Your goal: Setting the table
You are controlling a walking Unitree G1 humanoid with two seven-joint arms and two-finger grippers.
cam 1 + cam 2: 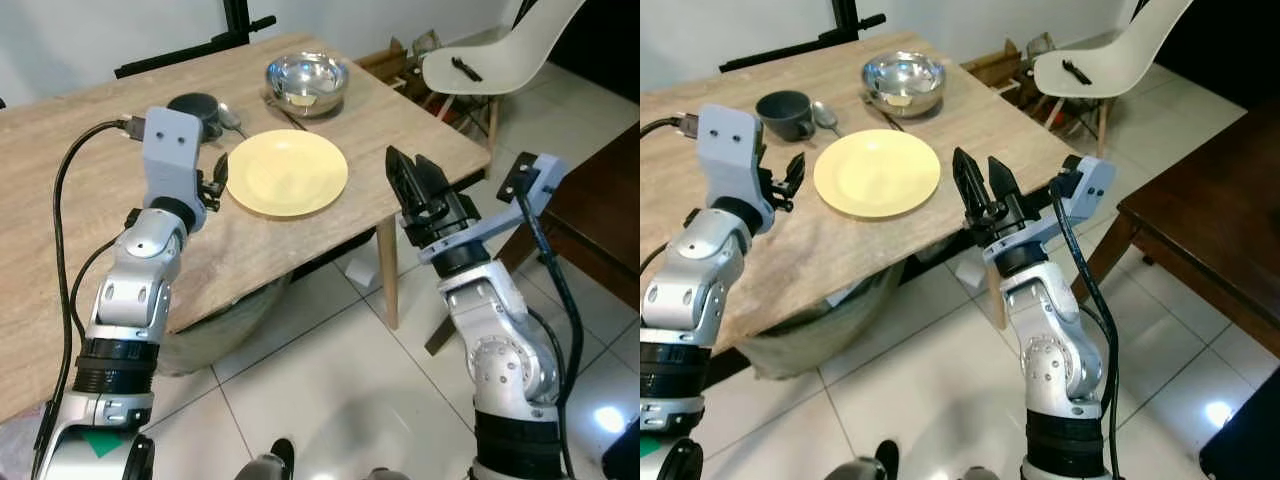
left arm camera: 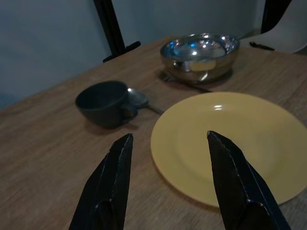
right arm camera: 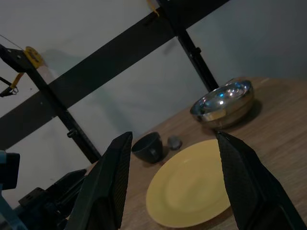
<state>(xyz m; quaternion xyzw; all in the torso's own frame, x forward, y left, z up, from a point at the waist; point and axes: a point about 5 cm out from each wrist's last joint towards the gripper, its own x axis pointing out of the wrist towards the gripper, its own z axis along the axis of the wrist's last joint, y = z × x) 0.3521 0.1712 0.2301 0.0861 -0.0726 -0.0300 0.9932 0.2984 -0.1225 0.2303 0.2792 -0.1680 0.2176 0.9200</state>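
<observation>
Flanking the yellow plate (image 1: 287,172), left gripper (image 1: 216,182) and right gripper (image 1: 980,185), both spread wide and empty

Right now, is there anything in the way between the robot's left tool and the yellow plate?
No, nothing visible is in the way. The left tool is open just beside the yellow plate, with only bare table between them. The dark cup, spoon and metal bowl sit farther back.

Silver arms, black fingers (image 2: 110,187), cables
</observation>
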